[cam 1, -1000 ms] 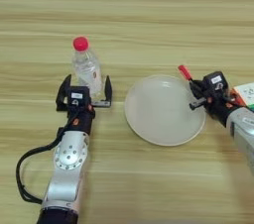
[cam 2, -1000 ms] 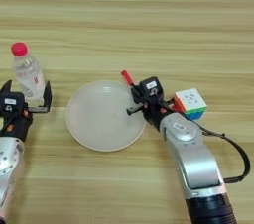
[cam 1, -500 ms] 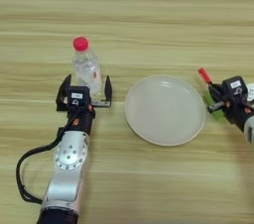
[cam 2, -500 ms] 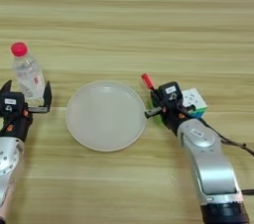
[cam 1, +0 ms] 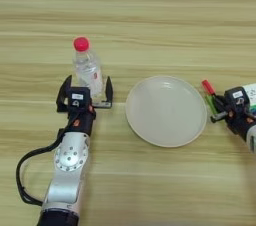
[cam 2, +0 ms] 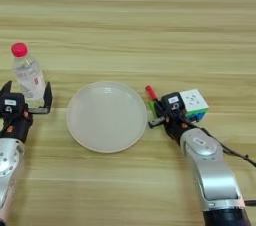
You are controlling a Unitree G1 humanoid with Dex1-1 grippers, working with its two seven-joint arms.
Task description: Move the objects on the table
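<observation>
Marker pen (cam 2: 150, 93), slim and red, looks light, stiff and a bit slick; best taken mid-barrel, since a grip near the tip would let it swivel. It lies just right of the plate (cam 2: 106, 116), slanting, red end up-left, lower end at the right gripper (cam 2: 161, 112). Right gripper's black fingers look pressed on the pen's lower part, but the contact is small and partly hidden, so that is a judgement. Puzzle cube (cam 2: 193, 104) sits right of the plate, just beyond the right gripper, touching or nearly touching its body; rigid, light, flat faces, easy to take by opposite sides. Bottle (cam 1: 88, 70), clear with red cap, stands upright left of the plate; light, thin-walled, likely squashy and tippy, best taken low on the body. Left gripper (cam 1: 85, 90) is left of the plate with fingers spread, bottle's base between them at the far side, not clamped. Table (cam 1: 150, 15) is bare wood behind the plate.
</observation>
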